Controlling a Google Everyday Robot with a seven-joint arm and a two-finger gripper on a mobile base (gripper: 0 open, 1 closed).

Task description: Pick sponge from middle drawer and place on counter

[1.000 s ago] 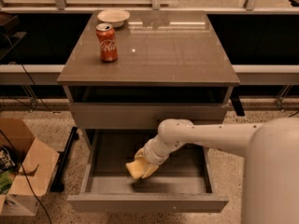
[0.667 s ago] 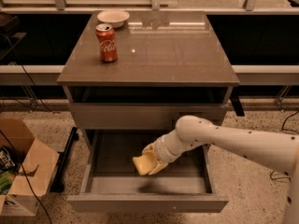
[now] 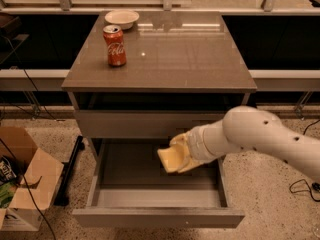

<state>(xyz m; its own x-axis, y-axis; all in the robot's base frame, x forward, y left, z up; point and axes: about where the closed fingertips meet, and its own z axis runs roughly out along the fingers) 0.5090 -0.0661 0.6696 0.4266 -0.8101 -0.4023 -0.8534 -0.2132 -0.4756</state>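
Note:
The middle drawer [image 3: 155,216] is pulled open below the counter [image 3: 165,54], and its grey tray shows bare floor. My gripper [image 3: 181,153] hangs over the drawer's right half, shut on the pale-yellow sponge [image 3: 171,159]. The sponge is lifted clear of the drawer floor and held tilted, just below the closed front panel of the upper drawer. My white arm comes in from the right.
A red cola can [image 3: 115,45] and a white bowl [image 3: 122,18] stand at the counter's back left. An open cardboard box [image 3: 22,179] sits on the speckled floor at the left. A black cable [image 3: 300,186] lies on the floor at the right.
The gripper has risen and moved right with the sponge, from low in the drawer to above it. The arm has swung out towards the right.

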